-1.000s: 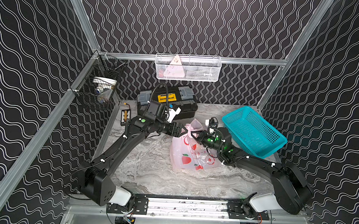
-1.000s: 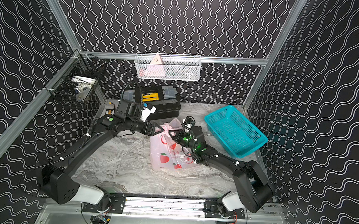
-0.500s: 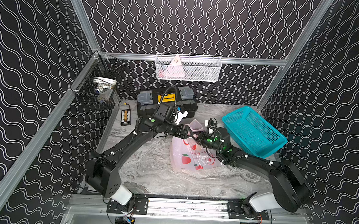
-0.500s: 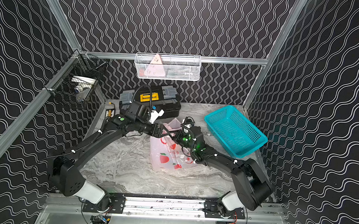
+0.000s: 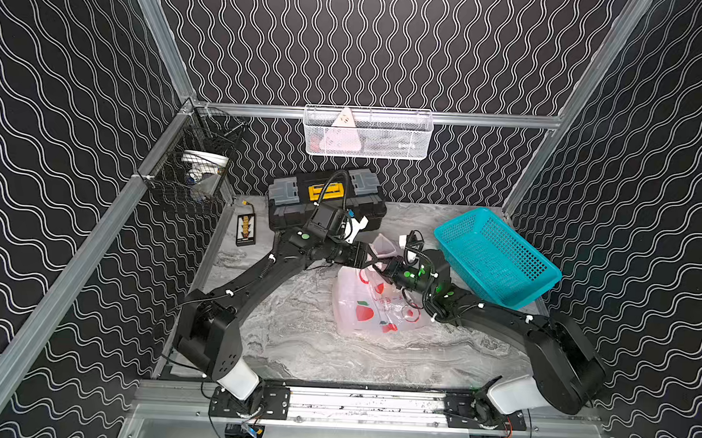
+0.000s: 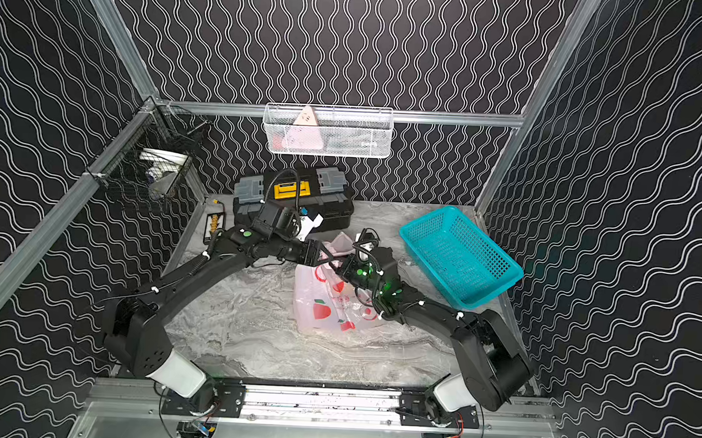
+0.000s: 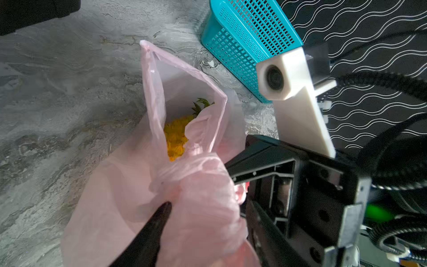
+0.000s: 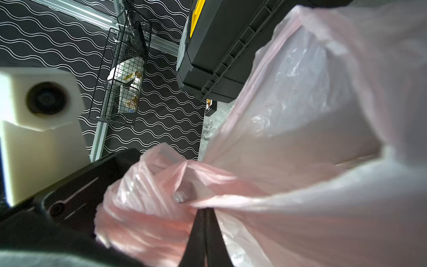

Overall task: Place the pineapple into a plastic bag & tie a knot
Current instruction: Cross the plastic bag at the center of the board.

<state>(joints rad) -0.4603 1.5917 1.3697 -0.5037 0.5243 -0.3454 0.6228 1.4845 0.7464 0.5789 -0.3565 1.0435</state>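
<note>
While right pincer (image 8: 204, 211) pinches plastic bag (image 5: 372, 310) strip, left pincer (image 5: 377, 262) straddles knot (image 7: 196, 175); grip unclear.

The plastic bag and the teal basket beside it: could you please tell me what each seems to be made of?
The plastic bag looks like thin, translucent pale-pink film with a slight gloss: it crumples into fine folds and bunches tightly. The teal basket seems to be rigid moulded plastic, fairly matte: its walls hold straight and carry an even grid of holes.

a teal basket (image 5: 498, 259) and a black toolbox (image 5: 368, 207) sit on the marbled table (image 5: 295, 339).
</note>
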